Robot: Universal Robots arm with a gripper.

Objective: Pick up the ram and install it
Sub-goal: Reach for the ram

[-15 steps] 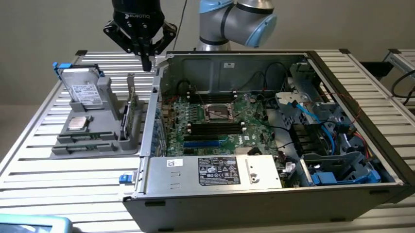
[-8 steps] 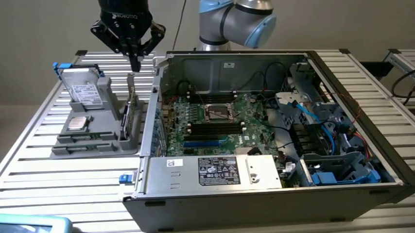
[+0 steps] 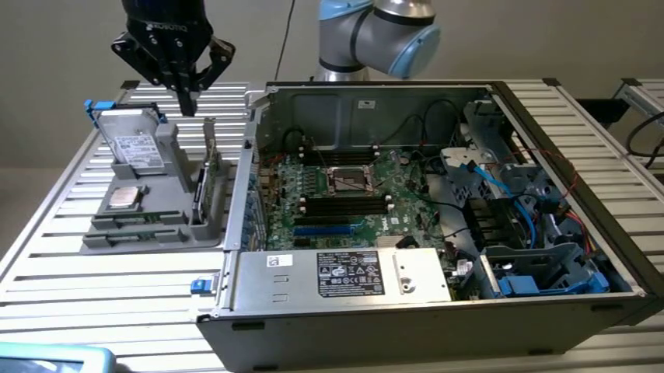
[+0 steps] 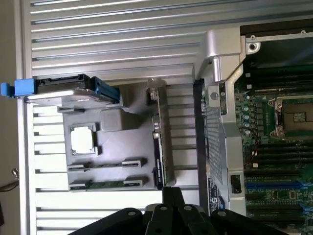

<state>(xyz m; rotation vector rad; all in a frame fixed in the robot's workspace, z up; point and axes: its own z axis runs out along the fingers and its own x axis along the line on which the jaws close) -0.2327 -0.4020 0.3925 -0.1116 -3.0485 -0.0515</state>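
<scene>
hovering well above the grey tray (image 3: 155, 242) on the surface (image 3: 62, 272), the end effector (image 3: 186, 109) looks clenched and empty, while the ram (image 4: 105, 184) sits below it in the tray's end slot, farthest from the tray's drive (image 3: 130, 140), long axis across the tray.

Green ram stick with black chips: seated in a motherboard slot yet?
No, the green ram stick stands on its edge in the grey plastic tray, outside the open metal computer case.
</scene>
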